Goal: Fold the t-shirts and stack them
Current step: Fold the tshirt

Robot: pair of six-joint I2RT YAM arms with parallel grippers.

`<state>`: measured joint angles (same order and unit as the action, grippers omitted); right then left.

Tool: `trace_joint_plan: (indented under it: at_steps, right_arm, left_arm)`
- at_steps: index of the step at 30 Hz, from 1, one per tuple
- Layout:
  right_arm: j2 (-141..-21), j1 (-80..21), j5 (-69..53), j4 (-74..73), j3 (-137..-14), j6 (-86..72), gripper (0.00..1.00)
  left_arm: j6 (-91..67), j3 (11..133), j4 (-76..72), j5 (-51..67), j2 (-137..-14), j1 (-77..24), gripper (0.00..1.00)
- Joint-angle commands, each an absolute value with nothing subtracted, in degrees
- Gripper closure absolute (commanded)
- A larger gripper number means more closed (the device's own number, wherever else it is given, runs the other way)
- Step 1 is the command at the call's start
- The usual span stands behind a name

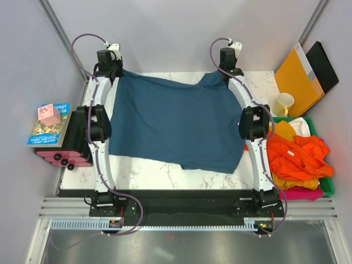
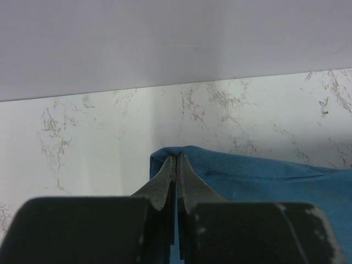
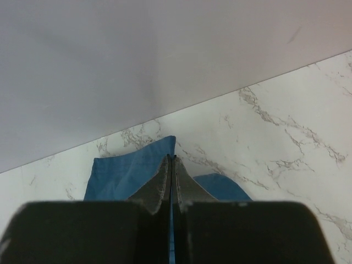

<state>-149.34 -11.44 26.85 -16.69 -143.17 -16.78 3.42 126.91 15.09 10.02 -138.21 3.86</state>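
The dark teal-blue t-shirt (image 1: 176, 124) lies spread across the marble table (image 1: 165, 176), pulled toward the back edge. My left gripper (image 1: 113, 70) is shut on its far left edge, seen pinched in the left wrist view (image 2: 176, 157) with blue cloth (image 2: 264, 181) running right. My right gripper (image 1: 230, 74) is shut on the far right edge, seen pinched in the right wrist view (image 3: 171, 158) with blue cloth (image 3: 126, 170) on both sides. Orange, yellow and pink t-shirts (image 1: 297, 157) lie piled in a green bin (image 1: 328, 184) at the right.
An orange envelope (image 1: 297, 74) and a black folder (image 1: 324, 66) lean at the back right, with a cream mug (image 1: 284, 103) next to them. Books with a pink cube (image 1: 49, 115) sit left of the table. Grey walls enclose the back and sides.
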Motion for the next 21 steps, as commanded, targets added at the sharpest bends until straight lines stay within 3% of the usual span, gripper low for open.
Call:
trace_joint_plan:
  at_steps: [1,9,13,21]
  right_arm:
    - [-146.62,-11.60,28.03,-11.79,-143.81,-18.11,1.00]
    - [-132.73,-14.85,32.60,-7.04,-125.53,-16.26,1.00]
    - [-122.81,-17.74,34.27,-0.63,-109.47,-16.52,1.00]
    - [-113.83,-21.71,37.00,2.37,-91.61,-20.38,1.00]
  left_arm:
    - [2.81,133.24,15.29,7.21,-140.01,4.39,0.98]
    - [3.25,128.86,16.26,6.77,-136.51,4.66,0.98]
    - [4.56,123.85,15.03,6.77,-133.52,5.01,0.98]
    - [5.36,119.89,14.94,6.06,-131.40,5.54,0.98]
